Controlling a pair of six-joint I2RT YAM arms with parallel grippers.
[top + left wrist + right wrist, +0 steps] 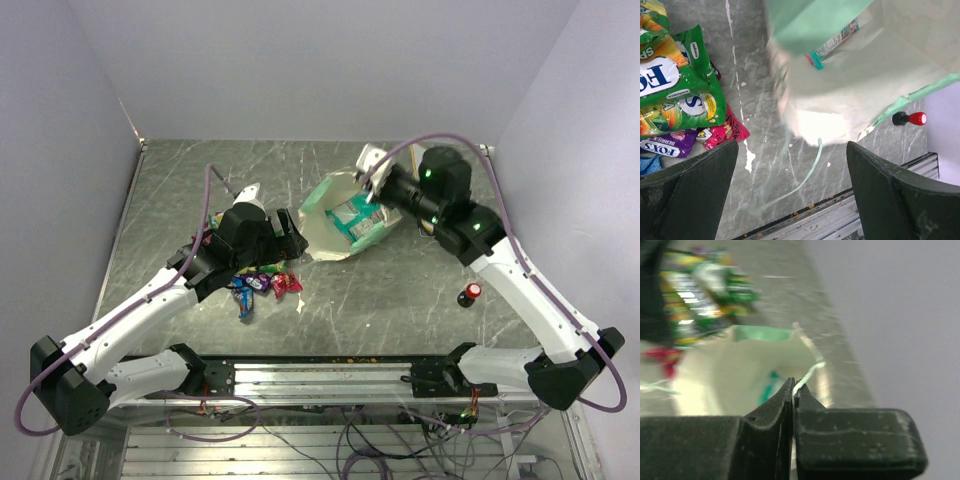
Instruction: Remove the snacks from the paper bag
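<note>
The mint-green paper bag hangs tilted from my right gripper with its cream mouth facing the left arm. A teal snack packet shows inside it. My right gripper is shut on the bag's string handle at the far rim and holds that side up; the bag's inside fills the view below the jaws. My left gripper stands open just in front of the mouth, with nothing between its fingers. A pile of snacks in green, purple and red lies to its left. The other handle loop hangs loose in the air.
A red-capped black knob stands on the table to the right of the bag, also in the left wrist view. The metal rail at the table's near edge runs well away from the left gripper. Grey walls close in the back and sides.
</note>
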